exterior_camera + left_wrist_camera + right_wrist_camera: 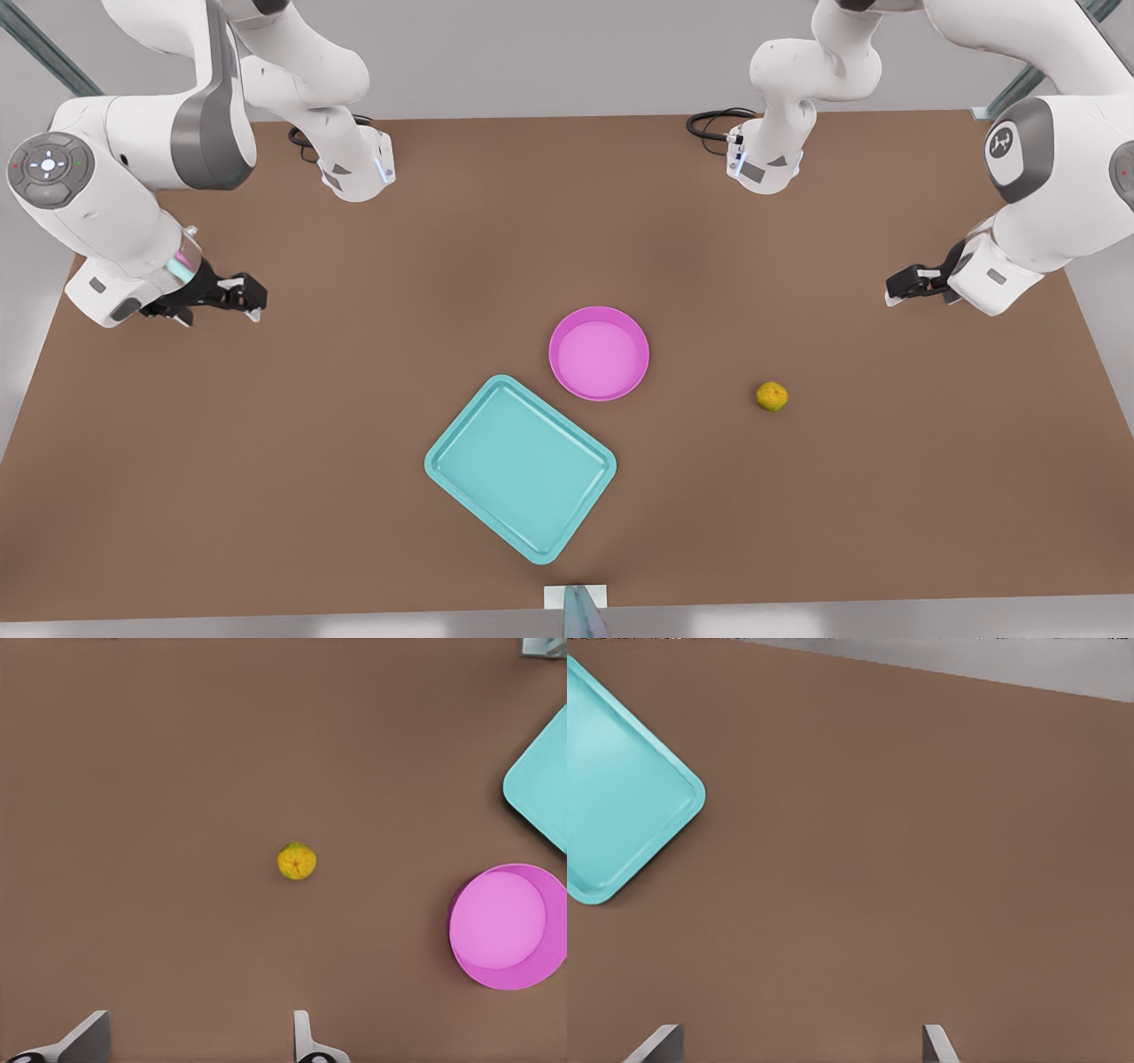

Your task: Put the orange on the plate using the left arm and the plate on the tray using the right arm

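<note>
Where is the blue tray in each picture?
Front view: the tray lies low in the middle, tilted, close beside the plate.
Left wrist view: one corner of the tray comes in at the edge, apart from the plate.
Right wrist view: one tray corner comes in at the edge.
Shared landmark: the brown table.

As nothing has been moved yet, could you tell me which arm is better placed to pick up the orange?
The left: its open left gripper is nearer the orange; the open right gripper waits across the table.
</note>
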